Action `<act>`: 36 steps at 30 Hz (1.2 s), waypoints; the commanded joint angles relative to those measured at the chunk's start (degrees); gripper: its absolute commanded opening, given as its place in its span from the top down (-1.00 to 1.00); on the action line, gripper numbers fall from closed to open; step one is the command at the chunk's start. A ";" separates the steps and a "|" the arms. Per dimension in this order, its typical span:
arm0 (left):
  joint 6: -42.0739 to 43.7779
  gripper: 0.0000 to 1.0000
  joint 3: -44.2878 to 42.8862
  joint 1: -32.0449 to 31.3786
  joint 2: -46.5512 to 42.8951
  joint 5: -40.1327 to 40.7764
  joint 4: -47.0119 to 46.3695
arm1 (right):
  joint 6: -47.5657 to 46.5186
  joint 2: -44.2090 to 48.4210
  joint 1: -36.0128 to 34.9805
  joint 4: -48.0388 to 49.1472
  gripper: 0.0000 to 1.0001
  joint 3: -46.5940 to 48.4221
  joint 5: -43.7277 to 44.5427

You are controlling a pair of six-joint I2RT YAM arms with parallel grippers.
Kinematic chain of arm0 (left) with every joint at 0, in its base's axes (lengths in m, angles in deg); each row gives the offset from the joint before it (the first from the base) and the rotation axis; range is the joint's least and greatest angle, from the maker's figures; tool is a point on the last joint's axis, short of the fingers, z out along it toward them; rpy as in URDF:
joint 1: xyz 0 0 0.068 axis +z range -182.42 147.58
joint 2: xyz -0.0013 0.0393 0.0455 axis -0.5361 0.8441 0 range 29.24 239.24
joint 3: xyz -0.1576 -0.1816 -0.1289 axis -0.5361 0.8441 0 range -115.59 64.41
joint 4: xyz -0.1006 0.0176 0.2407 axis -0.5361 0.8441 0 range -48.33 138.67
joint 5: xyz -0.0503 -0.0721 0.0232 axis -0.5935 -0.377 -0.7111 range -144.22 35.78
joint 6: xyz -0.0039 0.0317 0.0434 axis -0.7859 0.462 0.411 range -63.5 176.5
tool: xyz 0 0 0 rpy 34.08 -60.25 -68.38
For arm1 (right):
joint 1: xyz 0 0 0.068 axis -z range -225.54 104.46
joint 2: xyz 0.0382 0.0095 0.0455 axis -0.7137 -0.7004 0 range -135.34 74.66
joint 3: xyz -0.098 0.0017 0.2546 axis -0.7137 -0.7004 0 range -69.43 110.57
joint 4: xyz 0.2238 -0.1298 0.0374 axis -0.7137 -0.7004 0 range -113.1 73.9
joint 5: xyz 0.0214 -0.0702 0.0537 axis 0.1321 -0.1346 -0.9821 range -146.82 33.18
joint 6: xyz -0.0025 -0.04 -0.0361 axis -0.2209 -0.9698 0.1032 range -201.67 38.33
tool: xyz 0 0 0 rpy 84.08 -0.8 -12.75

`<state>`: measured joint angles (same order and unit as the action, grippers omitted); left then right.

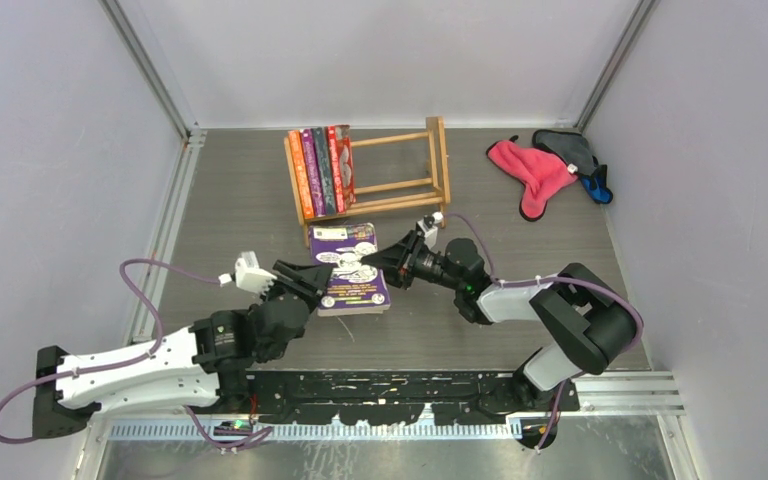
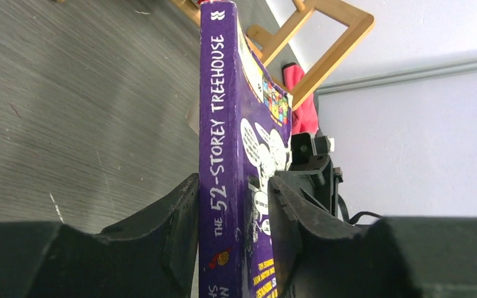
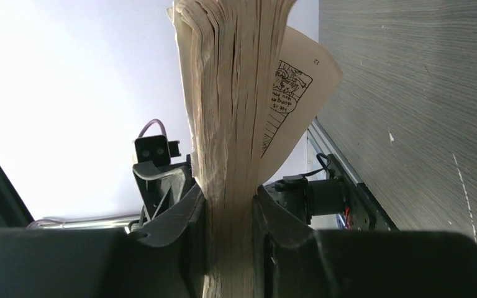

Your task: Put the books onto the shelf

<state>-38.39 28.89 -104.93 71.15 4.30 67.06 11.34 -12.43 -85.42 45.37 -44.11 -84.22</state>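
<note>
Shelf holds four books leftward; purple book clamped in right fingers, between left fingers, grip unclear.

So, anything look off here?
One page splays out, bent, from the page edge of the purple book, just past the right pincer clamping it. It may crease when shelved. Nothing else stands out.

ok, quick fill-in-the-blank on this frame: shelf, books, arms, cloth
1. The shelf holds ___ upright books.
2. The left gripper has its jaws either side of the purple book, at its ___.
3. The pink cloth lies to the shelf's ___.
Missing: four, spine, right.
</note>
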 commanded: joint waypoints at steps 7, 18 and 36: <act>18.42 0.10 8.03 17.81 -6.93 -24.63 -20.53 | -1.93 5.87 2.26 -1.77 0.98 3.47 -12.80; 20.98 0.14 7.43 34.48 1.02 -55.87 -28.90 | -2.06 4.74 3.78 -1.90 0.98 5.53 -16.16; 20.89 0.37 5.73 42.17 6.32 -75.88 -33.52 | -2.45 1.36 7.52 -0.94 0.98 6.61 -19.81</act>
<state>-18.39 36.86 -62.70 76.85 -62.43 37.95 8.50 -10.48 -78.16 37.68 -40.81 -102.86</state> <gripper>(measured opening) 0.337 0.312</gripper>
